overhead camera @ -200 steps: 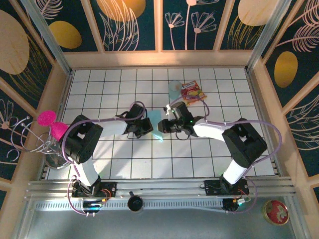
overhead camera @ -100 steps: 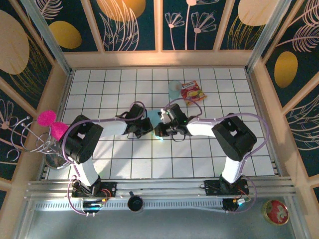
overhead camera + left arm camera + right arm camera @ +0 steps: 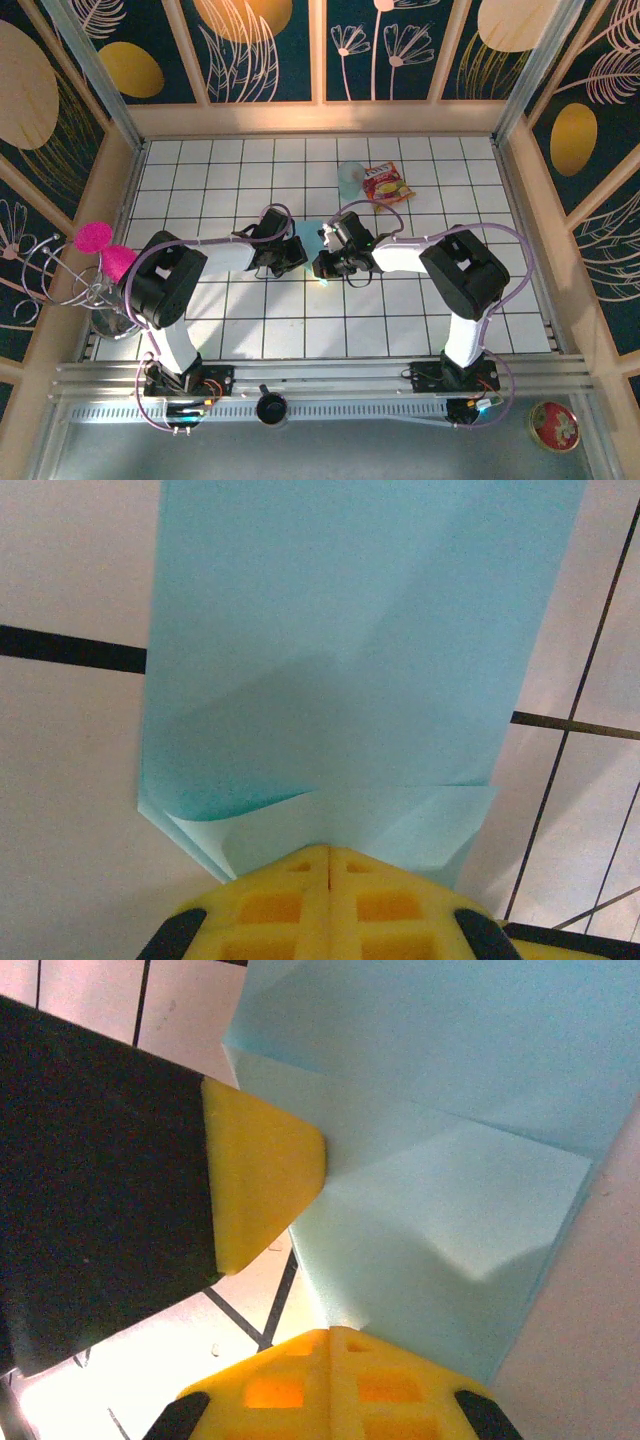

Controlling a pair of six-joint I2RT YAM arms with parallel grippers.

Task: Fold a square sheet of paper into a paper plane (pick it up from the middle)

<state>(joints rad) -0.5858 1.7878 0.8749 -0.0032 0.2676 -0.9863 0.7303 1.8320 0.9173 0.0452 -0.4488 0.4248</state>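
Square sheet of paper [image 3: 340, 660]: left pincer [image 3: 328, 850], right pincer [image 3: 330, 1333] pinching it; right lowered.

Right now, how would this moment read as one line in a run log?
left gripper: shut on paper sheet | right gripper: shut on same sheet | sheet: partly folded, creased layers overlapping | task: folding unfinished

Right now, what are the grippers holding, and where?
The teal sheet of paper: left gripper pinches a folded edge, right gripper pinches another folded edge close by.
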